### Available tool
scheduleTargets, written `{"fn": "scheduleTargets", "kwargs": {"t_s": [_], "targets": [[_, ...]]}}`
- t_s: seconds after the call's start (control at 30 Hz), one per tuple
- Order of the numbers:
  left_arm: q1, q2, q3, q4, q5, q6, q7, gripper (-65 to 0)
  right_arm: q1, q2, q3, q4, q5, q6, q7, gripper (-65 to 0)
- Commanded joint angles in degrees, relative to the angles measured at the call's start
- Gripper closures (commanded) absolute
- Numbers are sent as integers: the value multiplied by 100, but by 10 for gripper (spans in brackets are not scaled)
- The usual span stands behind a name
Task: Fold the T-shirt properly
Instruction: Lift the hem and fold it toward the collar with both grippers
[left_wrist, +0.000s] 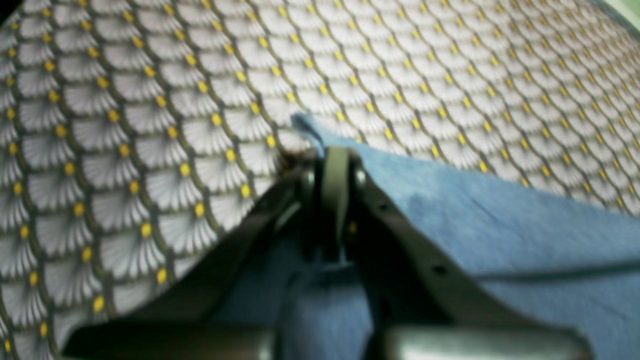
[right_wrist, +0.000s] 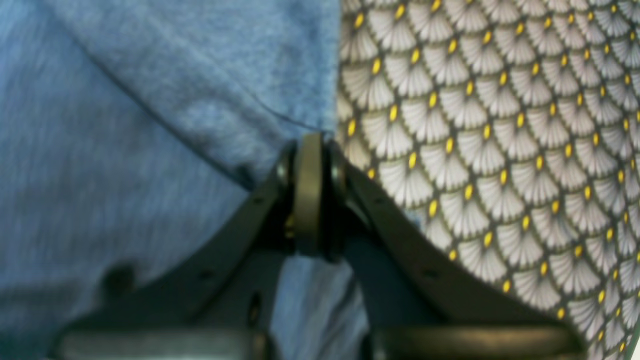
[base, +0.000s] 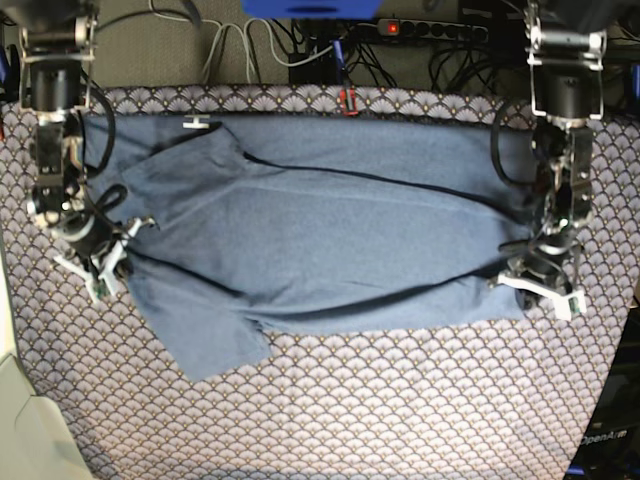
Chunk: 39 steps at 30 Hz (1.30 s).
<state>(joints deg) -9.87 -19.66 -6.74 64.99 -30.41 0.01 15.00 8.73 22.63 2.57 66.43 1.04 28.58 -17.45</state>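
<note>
the t-shirt (base: 320, 230) lies spread sideways across the tablecloth (base: 400, 400), plain side up, one sleeve (base: 205, 340) sticking out toward the near edge and a small white label (base: 196, 123) at the far edge. there are no containers on the table. the left gripper (left_wrist: 332, 155) is pinched tight on a corner of the t-shirt at the base view's right. the right gripper (right_wrist: 310, 145) is clamped on the cloth's edge at that view's left. both wrist views are blurred, and the fingers hide the pinched cloth. cables (base: 300, 40) lie beyond the table.
</note>
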Motion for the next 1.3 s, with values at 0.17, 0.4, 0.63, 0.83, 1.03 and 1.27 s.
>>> {"fn": "scheduleTargets", "kwargs": {"t_s": [0.17,0.4,0.63,0.83,1.03,1.27], "targets": [[33,-104,-227,459,-5,30,113,-6,-315,150,90,754,32,-23,150,0],[332,-87,-684,1013,-5,30,535,-6,-517,132,864,948,24,470,141,0],[648,-87,-904,1479,-5,30,693,-6,-948,141,1207,1194,32,540,141,0],[1018,-122,-956,1831,-40,30,693,-6,-1572,132,1216,1915,41,540,141,0],[1396,-122,-965,2129,-49,30,693,-6,-2012,124,1435,2275,50,540,141,0],[1703,-78,-1291,2217,-58,-14,693,-6,-2478,124,1550,2469,59,540,167,0]]}}
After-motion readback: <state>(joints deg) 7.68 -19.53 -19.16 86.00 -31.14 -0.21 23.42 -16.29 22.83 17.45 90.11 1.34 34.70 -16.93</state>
